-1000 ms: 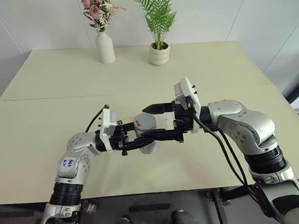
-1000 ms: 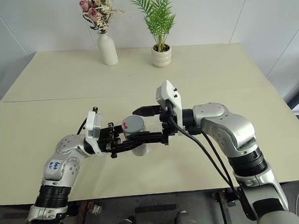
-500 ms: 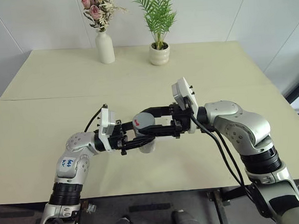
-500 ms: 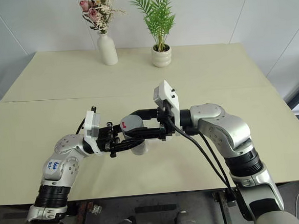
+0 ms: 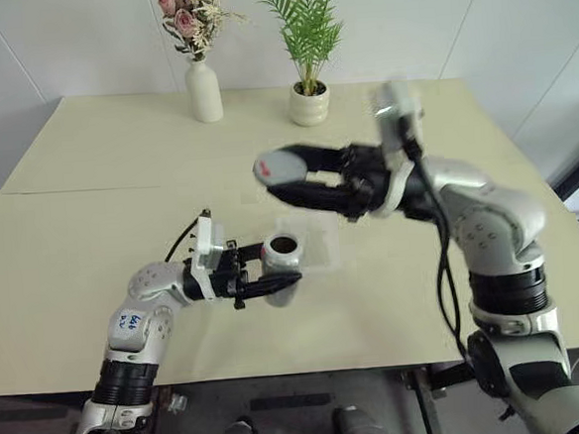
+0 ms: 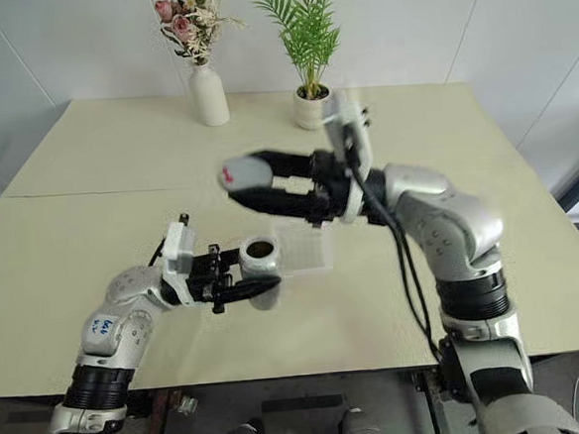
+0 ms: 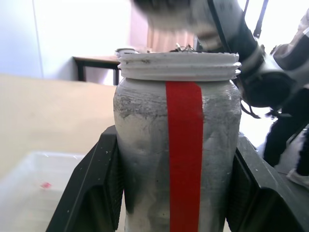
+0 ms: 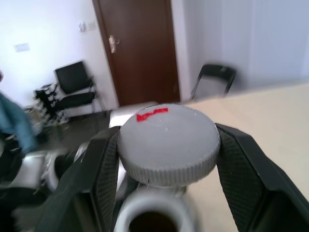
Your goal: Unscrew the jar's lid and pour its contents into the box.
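Observation:
The jar (image 7: 145, 145), grey-white with a red stripe, stands upright a little above the table with its mouth open. My left gripper (image 5: 277, 277) is shut on its body from the side. Something brown shows down in the mouth (image 6: 260, 248). The grey lid (image 8: 168, 140) with a red mark is clear of the jar, higher up and slightly beyond it. My right gripper (image 5: 285, 181) is shut on the lid's rim. The clear box (image 5: 318, 247) lies flat on the table just behind the jar.
A white vase of flowers (image 5: 202, 89) and a small potted plant (image 5: 308, 104) stand at the table's far edge. A seam (image 5: 89, 189) runs across the cream table left of the arms. The near edge lies close below the left arm.
My right gripper closed on the lid and lifted it up off the jar, leaving the mouth open. The left gripper and the jar stayed where they were.

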